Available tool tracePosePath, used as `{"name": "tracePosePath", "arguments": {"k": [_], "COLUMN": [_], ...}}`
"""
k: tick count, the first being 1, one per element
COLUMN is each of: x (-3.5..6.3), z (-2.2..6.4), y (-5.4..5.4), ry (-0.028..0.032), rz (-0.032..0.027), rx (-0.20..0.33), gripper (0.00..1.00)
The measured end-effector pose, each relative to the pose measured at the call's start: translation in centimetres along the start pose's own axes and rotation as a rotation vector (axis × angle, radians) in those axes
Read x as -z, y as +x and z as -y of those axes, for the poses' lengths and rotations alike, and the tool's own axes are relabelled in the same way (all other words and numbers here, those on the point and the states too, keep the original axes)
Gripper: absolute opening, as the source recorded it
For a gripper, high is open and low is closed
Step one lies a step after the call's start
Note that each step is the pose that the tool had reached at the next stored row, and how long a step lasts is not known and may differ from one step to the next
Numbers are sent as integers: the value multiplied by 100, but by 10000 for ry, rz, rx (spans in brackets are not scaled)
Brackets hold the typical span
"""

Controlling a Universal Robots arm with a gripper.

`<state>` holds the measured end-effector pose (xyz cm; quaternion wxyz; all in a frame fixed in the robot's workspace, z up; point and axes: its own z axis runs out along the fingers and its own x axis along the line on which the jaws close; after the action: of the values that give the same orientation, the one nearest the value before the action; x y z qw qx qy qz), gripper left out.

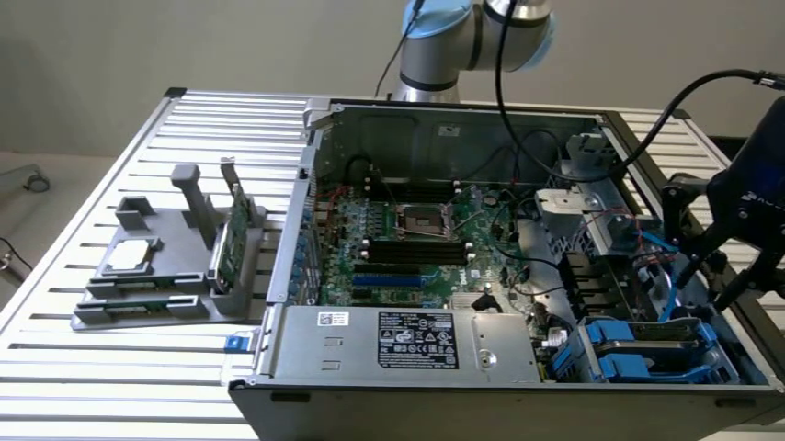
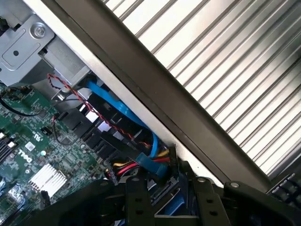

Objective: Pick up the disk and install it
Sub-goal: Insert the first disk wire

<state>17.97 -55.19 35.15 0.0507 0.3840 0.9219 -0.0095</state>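
Nearest me, in the corner of the open case [image 1: 516, 404] at the exterior view's right, the disk [image 1: 644, 342] stands low and on edge in its bay. Its grey metal edge shows between the blue rails, just beside the power supply [image 1: 405, 338].

I'd judge it dense and stiff, heavy for its bulk, smooth on its faces and not fond of knocks. The long sides along the rails look the sound place to take hold, keeping off the label face and the connector end.

The gripper [image 1: 723, 276] hangs just above the disk and a little toward the case's side wall, near it. I can't make out whether they touch, but the gripper is part open. From the wrist, the gripper [image 2: 169, 202] looks down past blue cables [image 2: 122, 110] that run along the case wall.

Further in lies the motherboard [image 1: 405, 243]. Off to the exterior view's left, a grey stand [image 1: 172, 276] sits on the slatted table [image 1: 123, 367]. Farthest back, the arm [image 1: 466, 37] rises behind the case.
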Motion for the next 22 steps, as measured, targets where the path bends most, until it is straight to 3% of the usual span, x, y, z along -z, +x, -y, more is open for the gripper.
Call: {"name": "tracePosePath", "arguments": {"k": [3, 6, 19, 22], "x": [2, 5, -25, -25], "z": [14, 64, 194, 207], "y": [11, 26, -83, -89], "ry": [-278, -380, -393, -393], "rz": [371, 499, 512, 512], "rx": [-13, -19, -20, -21], "gripper": [40, 40, 40, 31]}}
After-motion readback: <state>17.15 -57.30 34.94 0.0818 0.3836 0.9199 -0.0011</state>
